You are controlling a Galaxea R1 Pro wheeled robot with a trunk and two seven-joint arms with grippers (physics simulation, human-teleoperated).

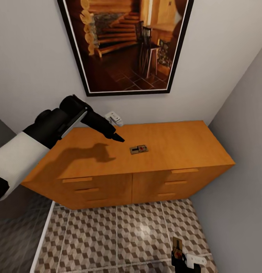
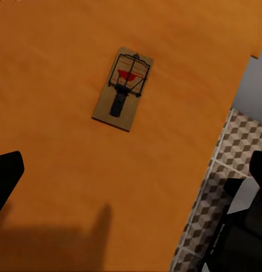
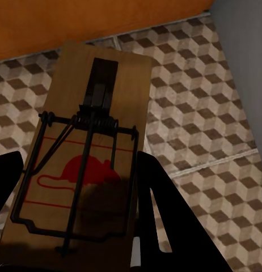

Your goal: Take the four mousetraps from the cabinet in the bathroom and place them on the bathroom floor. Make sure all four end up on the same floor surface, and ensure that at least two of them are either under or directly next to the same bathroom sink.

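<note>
Left hand (image 1: 119,139) spread, hovering short of the mousetrap (image 1: 139,149): drop square, pinch the board edges. Right hand (image 1: 179,253) pinches another.

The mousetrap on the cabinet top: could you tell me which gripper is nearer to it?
Left. The left gripper hovers just beside the mousetrap on the cabinet; the right gripper is down over the floor, holding another mousetrap.
</note>
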